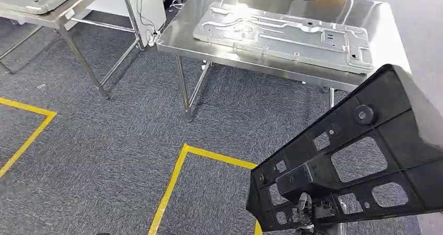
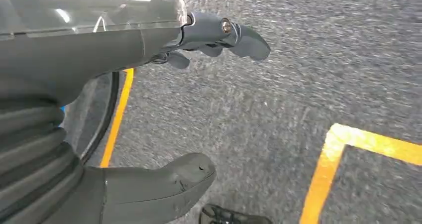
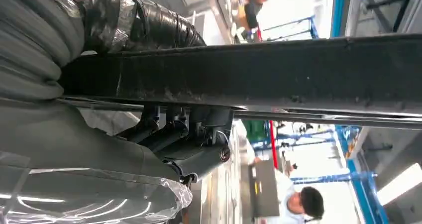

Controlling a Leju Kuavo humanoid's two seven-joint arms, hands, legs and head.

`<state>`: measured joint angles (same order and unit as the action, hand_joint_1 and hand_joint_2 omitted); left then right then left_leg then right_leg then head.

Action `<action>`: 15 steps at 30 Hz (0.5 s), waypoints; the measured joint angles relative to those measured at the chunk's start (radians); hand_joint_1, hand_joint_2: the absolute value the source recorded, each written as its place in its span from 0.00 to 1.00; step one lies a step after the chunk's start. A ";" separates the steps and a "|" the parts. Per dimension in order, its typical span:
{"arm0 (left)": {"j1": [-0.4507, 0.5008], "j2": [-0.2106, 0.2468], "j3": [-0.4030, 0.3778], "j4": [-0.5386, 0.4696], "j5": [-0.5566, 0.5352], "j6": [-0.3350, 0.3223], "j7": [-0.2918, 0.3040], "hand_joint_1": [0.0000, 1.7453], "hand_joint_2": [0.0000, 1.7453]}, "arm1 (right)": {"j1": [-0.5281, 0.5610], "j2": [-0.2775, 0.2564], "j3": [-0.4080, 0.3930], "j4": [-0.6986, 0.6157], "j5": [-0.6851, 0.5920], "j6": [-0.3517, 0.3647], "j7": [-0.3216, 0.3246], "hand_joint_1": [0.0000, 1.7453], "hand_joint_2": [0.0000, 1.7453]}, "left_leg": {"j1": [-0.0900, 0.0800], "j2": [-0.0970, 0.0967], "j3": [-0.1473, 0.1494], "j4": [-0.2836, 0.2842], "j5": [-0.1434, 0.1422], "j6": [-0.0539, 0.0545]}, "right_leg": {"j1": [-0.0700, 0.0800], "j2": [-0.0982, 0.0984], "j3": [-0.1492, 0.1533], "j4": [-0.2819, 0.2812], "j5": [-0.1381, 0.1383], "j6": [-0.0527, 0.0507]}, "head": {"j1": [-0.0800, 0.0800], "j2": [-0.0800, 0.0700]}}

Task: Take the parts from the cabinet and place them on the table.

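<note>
One black part (image 1: 360,156) is gripped in my right hand (image 3: 174,134), fingers curled round its edge, carried over carpet. Worktop (image 1: 386,21) sits ahead, beyond it; placing is left. Left hand (image 2: 149,99) hangs spread, holding nothing.

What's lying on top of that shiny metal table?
A large stamped metal panel lies flat on the table. The black part in the right hand hides the table's near right corner.
</note>
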<state>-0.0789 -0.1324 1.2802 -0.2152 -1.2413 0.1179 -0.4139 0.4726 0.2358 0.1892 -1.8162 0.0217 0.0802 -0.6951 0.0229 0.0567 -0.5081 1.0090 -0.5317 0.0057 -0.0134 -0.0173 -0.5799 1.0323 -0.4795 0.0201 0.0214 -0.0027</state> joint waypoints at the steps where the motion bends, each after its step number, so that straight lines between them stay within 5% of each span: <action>1: 0.000 0.002 0.000 0.000 0.000 0.000 0.000 0.00 1.00 | 0.001 -0.003 0.005 0.000 0.000 -0.008 0.000 1.00 1.00 | 0.001 0.002 0.002 -0.004 0.001 -0.005 | 0.002 0.001 -0.001 0.002 -0.003 -0.004 | 0.000 0.000; 3: -0.002 0.002 0.000 0.000 0.000 0.000 0.000 0.00 1.00 | 0.002 -0.008 0.013 0.000 0.000 -0.013 0.000 1.00 1.00 | 0.002 0.008 0.017 -0.013 -0.001 -0.018 | 0.007 0.007 -0.001 -0.002 -0.007 -0.016 | 0.000 0.000; 4: -0.002 0.002 0.000 0.000 -0.001 0.001 0.002 0.00 1.00 | 0.003 -0.009 0.018 0.000 -0.001 -0.017 0.000 1.00 1.00 | 0.007 -0.001 0.015 -0.007 -0.007 -0.025 | -0.008 0.011 0.013 -0.016 -0.001 -0.026 | -0.002 0.000; 5: -0.003 0.004 0.000 0.000 -0.002 0.002 0.002 0.00 1.00 | 0.003 -0.009 0.022 0.000 -0.001 -0.020 0.000 1.00 1.00 | 0.006 -0.024 0.009 0.018 -0.019 -0.026 | -0.004 0.011 0.021 -0.021 -0.002 -0.028 | -0.001 0.000; 8: 0.004 0.008 0.000 0.000 -0.007 0.002 0.005 0.00 1.00 | 0.000 -0.015 0.035 0.001 -0.003 -0.037 0.000 1.00 1.00 | 0.006 -0.050 -0.119 0.246 -0.113 -0.028 | 0.003 0.015 0.029 -0.020 -0.011 -0.047 | -0.003 0.000; 9: 0.008 0.011 0.000 0.000 -0.008 0.002 0.005 0.00 1.00 | 0.001 -0.016 0.037 0.001 -0.003 -0.039 0.000 1.00 1.00 | 0.006 -0.050 -0.161 0.307 -0.123 -0.029 | 0.006 0.020 0.032 -0.019 -0.016 -0.049 | -0.003 0.000; 11: 0.012 0.013 0.000 0.000 -0.010 0.002 0.008 0.00 1.00 | 0.001 -0.019 0.039 0.003 -0.003 -0.049 0.000 1.00 1.00 | 0.006 -0.050 -0.170 0.273 -0.055 -0.026 | 0.007 0.032 0.046 -0.016 -0.028 -0.047 | -0.003 0.000; 13: 0.012 0.013 0.000 0.000 -0.013 0.002 0.010 0.00 1.00 | 0.001 -0.022 0.042 0.003 -0.003 -0.056 0.000 1.00 1.00 | 0.006 -0.052 -0.107 0.101 0.063 -0.019 | 0.008 0.037 0.066 -0.008 -0.047 -0.042 | -0.003 0.000; 15: 0.013 0.015 0.000 0.000 -0.016 0.003 0.012 0.00 1.00 | 0.000 -0.025 0.046 0.004 -0.004 -0.062 0.000 1.00 1.00 | -0.003 -0.061 -0.077 0.037 0.052 -0.010 | 0.014 0.042 0.068 0.002 -0.062 -0.029 | -0.003 0.000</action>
<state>-0.0663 -0.1175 1.2802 -0.2152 -1.2573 0.1209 -0.4017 0.4729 0.2106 0.2349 -1.8124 0.0179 0.0179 -0.6947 0.0201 -0.0043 -0.5847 1.0464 -0.4800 -0.0041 0.0010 0.0245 -0.5116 1.0341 -0.5418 -0.0092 0.0187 -0.0027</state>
